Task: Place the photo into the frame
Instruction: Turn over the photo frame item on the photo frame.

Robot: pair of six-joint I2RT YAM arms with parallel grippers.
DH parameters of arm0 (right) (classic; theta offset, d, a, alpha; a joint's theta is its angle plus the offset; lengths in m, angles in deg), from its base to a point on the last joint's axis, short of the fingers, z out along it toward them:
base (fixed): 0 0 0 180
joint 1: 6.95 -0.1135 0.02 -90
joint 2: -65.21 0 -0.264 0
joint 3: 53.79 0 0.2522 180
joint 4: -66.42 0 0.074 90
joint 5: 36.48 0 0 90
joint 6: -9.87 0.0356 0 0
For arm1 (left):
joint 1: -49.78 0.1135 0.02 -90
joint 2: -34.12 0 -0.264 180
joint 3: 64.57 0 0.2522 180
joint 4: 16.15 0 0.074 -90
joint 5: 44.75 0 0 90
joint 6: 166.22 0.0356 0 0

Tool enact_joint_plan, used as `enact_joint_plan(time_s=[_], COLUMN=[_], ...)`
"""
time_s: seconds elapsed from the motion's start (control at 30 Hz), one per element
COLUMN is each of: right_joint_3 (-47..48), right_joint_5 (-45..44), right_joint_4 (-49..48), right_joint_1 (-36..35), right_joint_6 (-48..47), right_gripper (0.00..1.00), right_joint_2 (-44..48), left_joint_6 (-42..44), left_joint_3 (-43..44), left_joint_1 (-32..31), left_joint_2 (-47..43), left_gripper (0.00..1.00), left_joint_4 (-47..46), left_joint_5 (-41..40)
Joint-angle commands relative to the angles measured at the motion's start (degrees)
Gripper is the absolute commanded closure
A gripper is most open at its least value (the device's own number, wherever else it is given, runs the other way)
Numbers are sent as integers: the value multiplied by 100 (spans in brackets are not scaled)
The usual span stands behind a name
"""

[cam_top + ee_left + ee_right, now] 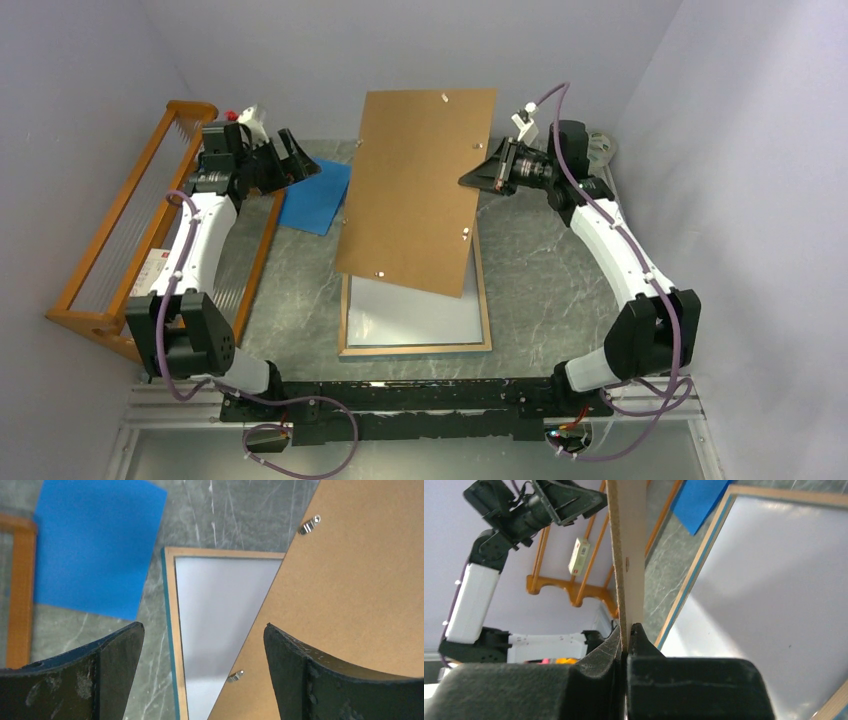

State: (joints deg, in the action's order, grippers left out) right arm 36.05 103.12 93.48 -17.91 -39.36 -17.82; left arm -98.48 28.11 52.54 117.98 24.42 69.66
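Observation:
The frame (pixel 415 349) lies back up on the table, light wood rim around a pale pane, with a turquoise edge in the left wrist view (pixel 170 630) and the right wrist view (pixel 694 575). My right gripper (pixel 480 178) is shut on the right edge of the plain brown backing board (pixel 415 190) and holds it tilted above the frame's far half; the pinch shows in the right wrist view (pixel 626 630) on the board (pixel 629 540). My left gripper (pixel 300 165) is open and empty, left of the board (pixel 360 595). The photo is out of view.
A small flat blue pad (pixel 315 195) lies left of the frame, under my left gripper. An orange wooden rack (pixel 130 240) stands along the left wall. A white spool (pixel 600 148) sits at the back right corner. Grey walls close three sides.

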Motion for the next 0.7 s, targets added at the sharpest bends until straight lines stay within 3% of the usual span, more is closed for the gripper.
enact_joint_plan(time_s=[0.0,0.13,0.47,0.67], right_joint_3=[-453,-550,-79,100], right_joint_5=[772,1172,1121,1218], right_joint_4=[-1114,-950,803,1329], right_joint_1=[180,232,384,394], right_joint_6=[506,320,-1093,-1507], right_gripper=[100,100,100,100], right_joint_2=[11,-263,-1124,-1617], left_joint_6=[-340,-392,-507,-750], left_joint_3=[-300,-406,-563,-684], left_joint_1=[201,218,222,220], left_joint_2=[220,684,1705,2151], left_gripper=[6,8,18,30], left_joint_4=[-279,-155,-149,-285], left_joint_5=[681,938,1654,1705])
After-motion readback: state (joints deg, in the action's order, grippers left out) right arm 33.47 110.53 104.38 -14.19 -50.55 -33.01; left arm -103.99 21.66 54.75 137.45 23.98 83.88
